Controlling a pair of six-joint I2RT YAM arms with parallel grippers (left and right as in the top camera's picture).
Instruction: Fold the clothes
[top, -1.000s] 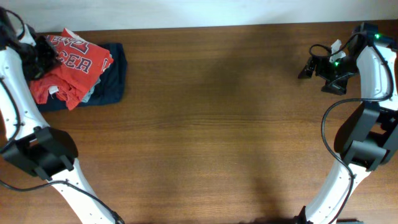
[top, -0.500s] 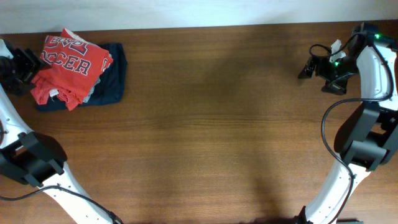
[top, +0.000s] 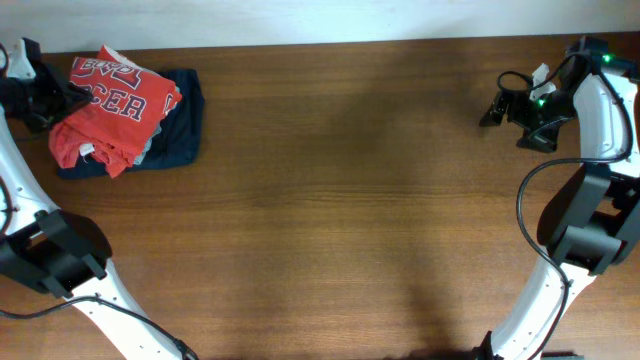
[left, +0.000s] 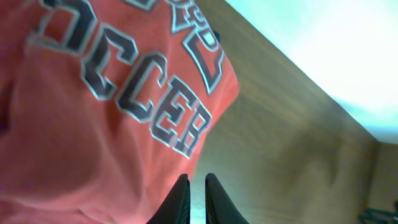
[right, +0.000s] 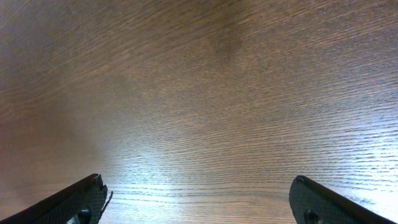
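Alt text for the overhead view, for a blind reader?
A crumpled coral-red T-shirt with white-edged navy lettering lies on a folded navy garment at the top-left of a wooden table, the left gripper at its edge. The right gripper hangs open at the top-right.

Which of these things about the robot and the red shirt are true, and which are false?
1. The red T-shirt lies on top of a dark navy garment. True.
2. The red T-shirt is folded flat and neat. False: it is a crumpled heap.
3. The right gripper is open over bare table. True.
4. The red T-shirt sits in the middle of the table. False: it is at the far corner on the left arm's side.
5. The left gripper has its fingers spread wide. False: they are almost together, right beside the shirt.
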